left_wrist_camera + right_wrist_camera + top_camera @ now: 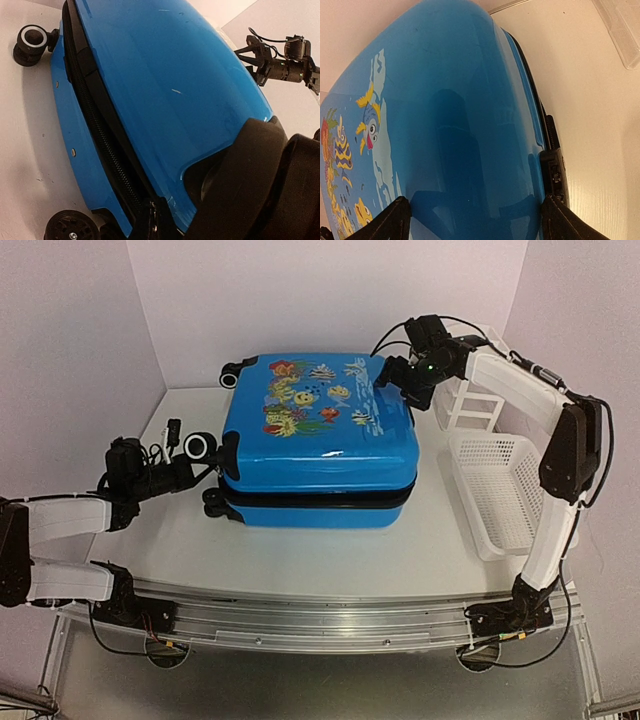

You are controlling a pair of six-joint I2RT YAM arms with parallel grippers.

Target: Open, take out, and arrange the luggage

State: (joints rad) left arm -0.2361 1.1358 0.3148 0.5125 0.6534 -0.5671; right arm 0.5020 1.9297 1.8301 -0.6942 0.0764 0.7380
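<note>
- Pale walls enclose a white surface [300,560], and my two arms are bolted along its near edge.
- The luggage [318,440], a bright blue hard-shell suitcase, lies flat in the middle of the surface with its lid facing up.
- A colourful fish print [310,400] covers the far half of the lid.
- A black zipper band [320,498] runs around the case between lid and base, and the lid sits down on the base.
- The wheels are on the left side of the case. A white-ringed wheel [199,447] sticks out at the left, and another wheel [235,370] shows at the far left corner.
- My left tool [205,472] reaches in low from the left to the near left corner of the luggage, just below the white-ringed wheel.
- Its fingers are pressed together. I cannot tell from the wrist view whether anything is caught between them.
- That wrist view looks along the smooth blue lid, with the zipper band running down beside it.
- My right tool [395,375] hangs over the far right corner of the luggage.
- Its fingers [395,220] are spread wide, and the wrist view shows the blue lid between them, with nothing pinched.
- A white perforated basket [500,490] lies on the surface to the right of the luggage, apart from it.
- A white organizer [475,405] stands just behind the basket, near the right tool.
</note>
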